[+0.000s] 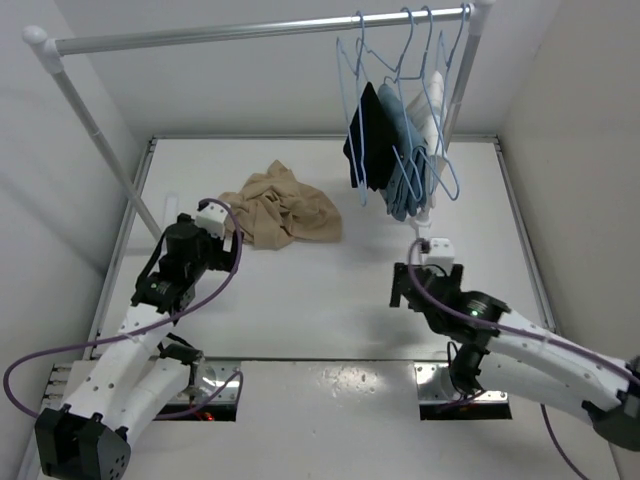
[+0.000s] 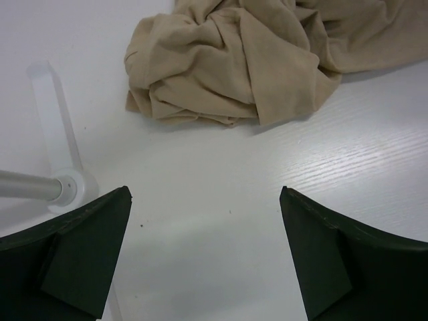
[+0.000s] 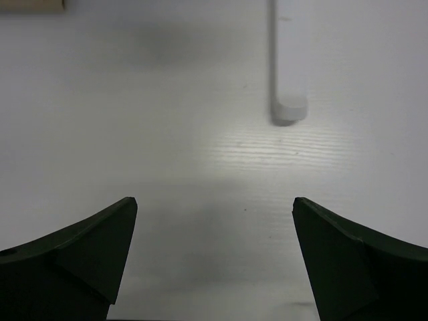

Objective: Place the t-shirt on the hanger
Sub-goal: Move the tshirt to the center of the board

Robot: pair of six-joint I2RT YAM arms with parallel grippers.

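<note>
Tan t-shirt [image 1: 280,207] lies crumpled on the white counter [image 1: 330,290], rear-left, just ahead of the left gripper [image 2: 205,200]. We see that gripper released: jaws wide, nothing between them, tips apart from the cloth's near edge. Right gripper [image 3: 215,204] is likewise released and empty, over bare counter near the rack foot [image 3: 287,107]. The hanger [image 1: 450,180] hangs on the rail [image 1: 260,32] at far right, beside hangers carrying a black garment [image 1: 368,135] and a light-blue garment [image 1: 405,170]. T-shirt and hanger are well apart.
</note>
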